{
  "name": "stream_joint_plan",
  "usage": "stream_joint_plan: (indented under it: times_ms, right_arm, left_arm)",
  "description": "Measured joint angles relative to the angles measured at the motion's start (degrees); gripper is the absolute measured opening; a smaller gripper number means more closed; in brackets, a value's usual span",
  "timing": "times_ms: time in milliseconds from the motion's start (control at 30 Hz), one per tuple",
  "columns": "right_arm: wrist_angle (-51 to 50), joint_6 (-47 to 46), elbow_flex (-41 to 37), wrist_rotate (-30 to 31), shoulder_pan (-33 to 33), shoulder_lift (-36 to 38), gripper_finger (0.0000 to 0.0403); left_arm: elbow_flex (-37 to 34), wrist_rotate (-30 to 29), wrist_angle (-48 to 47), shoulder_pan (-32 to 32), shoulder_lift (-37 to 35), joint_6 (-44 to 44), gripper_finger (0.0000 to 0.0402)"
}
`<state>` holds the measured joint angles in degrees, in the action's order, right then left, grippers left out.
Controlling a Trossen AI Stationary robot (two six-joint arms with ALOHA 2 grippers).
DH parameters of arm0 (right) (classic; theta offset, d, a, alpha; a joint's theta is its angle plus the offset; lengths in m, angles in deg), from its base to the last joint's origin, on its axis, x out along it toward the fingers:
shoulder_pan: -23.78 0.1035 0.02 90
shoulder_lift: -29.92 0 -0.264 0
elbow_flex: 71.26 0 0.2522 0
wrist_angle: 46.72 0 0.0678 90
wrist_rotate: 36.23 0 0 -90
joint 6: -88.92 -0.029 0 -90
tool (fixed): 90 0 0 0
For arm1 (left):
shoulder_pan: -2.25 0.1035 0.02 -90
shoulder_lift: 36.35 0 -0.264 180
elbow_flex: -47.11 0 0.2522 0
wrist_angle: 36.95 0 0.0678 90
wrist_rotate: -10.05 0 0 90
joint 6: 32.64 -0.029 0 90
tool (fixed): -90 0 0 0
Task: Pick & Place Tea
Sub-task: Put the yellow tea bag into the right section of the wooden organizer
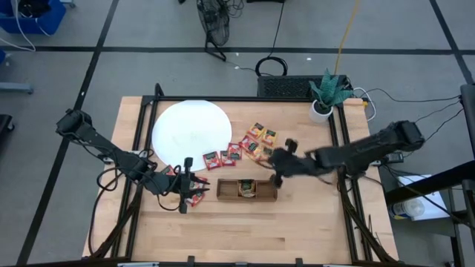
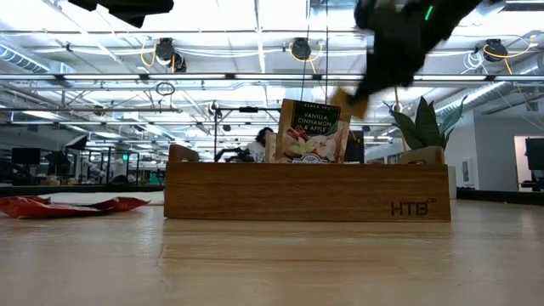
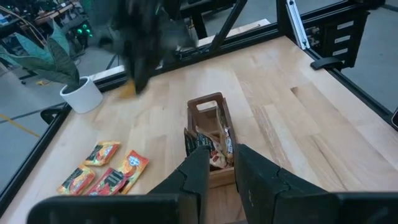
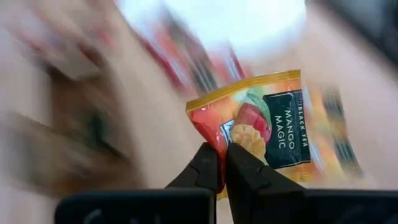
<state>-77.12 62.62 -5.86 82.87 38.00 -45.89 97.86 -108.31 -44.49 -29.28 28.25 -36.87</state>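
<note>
**Inspector:** Taking the wooden tray (image 1: 247, 190) as datum and working left to right. The white disc (image 1: 190, 130) lies up and to the left of it. The left gripper (image 1: 185, 191) hovers just left of the tray's left end, well above red sachets (image 1: 194, 197) on the table. Its fingers (image 3: 194, 177) stand a little apart; whether they hold anything, I cannot tell.

**Supervisor:** And the tray itself?

**Inspector:** Several sachets, one of them vanilla cinnamon and apple (image 2: 313, 131), stand upright in a compartment. Loose sachets (image 1: 257, 141), red and orange-yellow, lie just above the tray, between it and the disc's edge.

**Supervisor:** Right arm?

**Inspector:** The right gripper (image 1: 283, 165) hangs above the tray's right end, jaws closed on a mango sachet (image 4: 268, 127), pinched at one lower corner only. The potted plant (image 1: 324, 95) stands well beyond, upper right.

**Supervisor:** Risks?

**Inspector:** In my judgement, the corner grip lets the sachet swing or twist, so it may meet a tray divider edge-on and fold, or slip free outside the tray. The arm appears to be travelling fast, which aggravates that. The upright sachets could also be knocked flat during lowering.
</note>
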Motion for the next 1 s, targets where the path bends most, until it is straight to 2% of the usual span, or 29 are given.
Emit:
stream_joint_plan:
  times_ms: [67, 167, 267, 333, 567, 767, 933, 1000]
  right_arm:
    - [12.05, 4.05, -4.33, 2.36, 4.61, 2.0, 0.0005]
    - [34.46, 11.99, -12.21, 1.83, 8.9, 2.41, 0.0004]
    - [56.5, 17.47, -18.96, -2.04, 10.58, 2.38, 0.0004]
    - [63.32, 18.77, -21.88, -4.5, 10.57, 1.46, 0.0003]
    - [66.84, 21.66, -23.31, -3.55, 10.54, -1.68, 0.0003]
    - [62.59, 32.65, -20.55, 10.44, 10.54, -6.59, 0.0003]
    - [52.65, 44.6, -11.96, 20.41, 10.54, -14.07, 0.0003]
    - [48.15, 49.06, -8.1, 27.57, 10.54, -17.85, 0.0003]
  left_arm:
    - [0.0, 0.0, 0.0, 0.0, 0.0, 0.0, 0.0081]
    - [0.0, 0.0, -0.01, 0.0, 0.0, 0.0, 0.0081]
    - [0.0, -0.09, 0.7, 0.0, 0.0, 0.07, 0.0081]
    - [0.0, 0.01, 4.58, 0.0, 0.04, 0.13, 0.0081]
    - [0.02, 0.32, 15.79, -0.11, -0.02, 1.59, 0.0081]
    - [0.02, 0.27, 20.19, 0.75, -0.02, 1.19, 0.0081]
    - [0.02, -1.75, 20.92, 1.86, 0.3, 1.44, 0.0081]
    - [0.04, -2.21, 20.9, 3.94, 2.01, 3.37, 0.0081]
